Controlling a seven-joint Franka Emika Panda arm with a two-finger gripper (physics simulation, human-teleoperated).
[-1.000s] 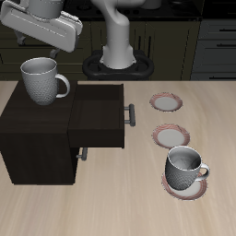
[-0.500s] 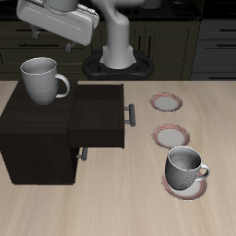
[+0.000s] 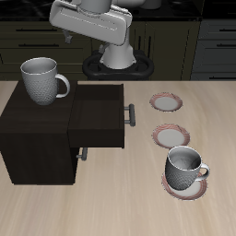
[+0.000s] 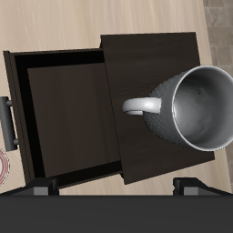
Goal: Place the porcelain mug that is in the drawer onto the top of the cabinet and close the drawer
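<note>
Gripper (image 3: 92, 35): two dark fingertips (image 4: 43, 187) set wide apart, nothing between them; raised high over the back of the table.

Tall grey-white porcelain mug (image 3: 41, 80) with dotted texture: upright on the flat top of the cabinet, near its middle, loop handle turned toward the drawer side.

Low dark brown-black wooden cabinet (image 3: 32, 134): boxy, standing on the table.

Wide dark upper drawer (image 3: 101, 118) with grey bar handle: pulled out; interior empty.

Squat dotted grey mug (image 3: 185, 169): on a pink-rimmed plate, near the table's front edge.

Two further pink-rimmed plates (image 3: 167, 102): bare, farther back.
</note>
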